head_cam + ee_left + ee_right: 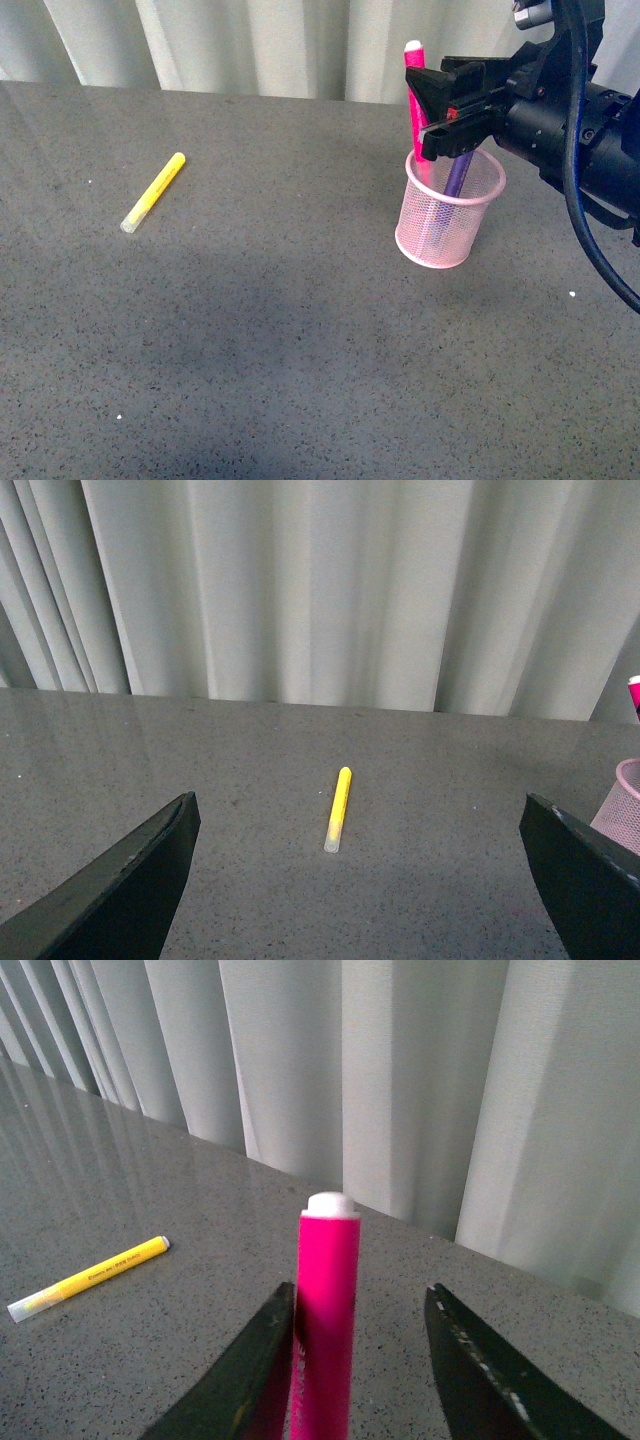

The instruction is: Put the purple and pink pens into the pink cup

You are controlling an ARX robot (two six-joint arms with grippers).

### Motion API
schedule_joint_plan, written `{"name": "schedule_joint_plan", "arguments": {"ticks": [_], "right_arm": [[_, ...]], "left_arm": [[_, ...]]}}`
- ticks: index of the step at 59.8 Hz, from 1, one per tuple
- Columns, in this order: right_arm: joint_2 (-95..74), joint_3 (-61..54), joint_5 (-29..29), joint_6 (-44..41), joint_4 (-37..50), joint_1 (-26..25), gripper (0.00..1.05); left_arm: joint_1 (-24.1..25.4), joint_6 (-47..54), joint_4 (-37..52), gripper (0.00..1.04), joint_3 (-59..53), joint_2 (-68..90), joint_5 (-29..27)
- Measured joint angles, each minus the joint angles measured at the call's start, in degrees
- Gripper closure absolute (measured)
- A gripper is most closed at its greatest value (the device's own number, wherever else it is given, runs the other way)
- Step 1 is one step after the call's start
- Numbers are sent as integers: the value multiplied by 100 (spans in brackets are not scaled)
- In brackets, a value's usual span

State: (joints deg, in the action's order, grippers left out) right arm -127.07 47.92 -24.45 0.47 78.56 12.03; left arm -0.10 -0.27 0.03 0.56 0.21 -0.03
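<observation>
front view has the pink cup (449,218) standing on the tabletop (250,330) with both pens in it, the purple pen (456,175) leaning inside and the pink pen (415,100) poking well above the rim. right gripper (432,110) fingers sit spread around the pink pen's top, one side just touching, not clamped; left gripper (360,880) wide open, holding nothing. light, stiff, slick plastic barrels, i'd say, best pinched mid-barrel, and that mesh cup looks tippy.
</observation>
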Motion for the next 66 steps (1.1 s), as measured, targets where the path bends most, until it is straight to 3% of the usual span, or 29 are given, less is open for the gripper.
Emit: {"name": "schedule_joint_plan", "arguments": {"ticks": [18, 38, 54, 66], "right_arm": [[79, -74, -2, 68, 24, -142, 5], [1084, -166, 341, 144, -238, -444, 7], [2951, -557, 1617, -129, -1386, -1198, 7], [4581, -1200, 1386, -160, -2039, -1906, 7]], "left_arm": [[0, 0, 0, 7, 0, 0, 0], [0, 0, 0, 7, 0, 0, 0], [0, 0, 0, 7, 0, 0, 0], [0, 0, 0, 7, 0, 0, 0]]}}
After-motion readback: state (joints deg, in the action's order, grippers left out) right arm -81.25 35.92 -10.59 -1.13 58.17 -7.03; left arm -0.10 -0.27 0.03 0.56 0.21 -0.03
